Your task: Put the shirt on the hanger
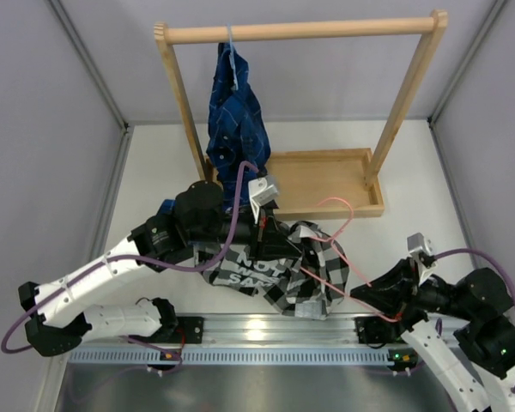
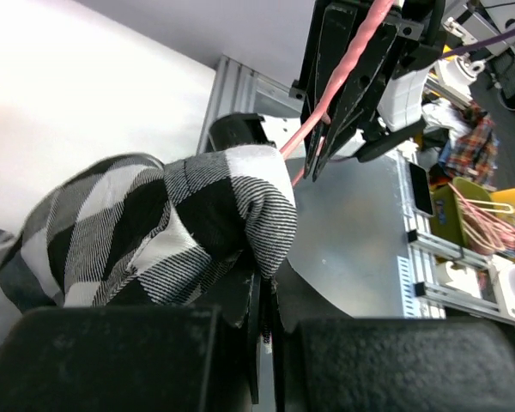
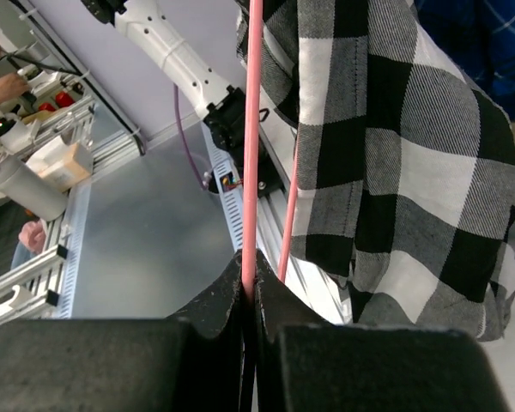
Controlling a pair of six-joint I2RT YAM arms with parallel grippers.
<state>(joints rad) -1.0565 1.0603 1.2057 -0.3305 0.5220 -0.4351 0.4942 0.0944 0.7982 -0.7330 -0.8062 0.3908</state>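
Observation:
The black-and-white checked shirt [image 1: 279, 270] with white lettering is bunched at the table's near middle. My left gripper [image 1: 270, 230] is shut on a fold of its cloth [image 2: 240, 215]. The pink wire hanger [image 1: 339, 249] runs through the shirt, its hook rising toward the wooden tray. My right gripper [image 1: 360, 296] is shut on one hanger wire [image 3: 251, 172], with the shirt [image 3: 395, 163] hanging just to the left of it. The right gripper and hanger wire also show in the left wrist view [image 2: 343, 94].
A wooden rack [image 1: 300, 33] stands at the back with a dark blue plaid shirt [image 1: 233, 112] hanging on it over a wooden tray [image 1: 326, 180]. A metal rail [image 1: 266, 330] runs along the near edge.

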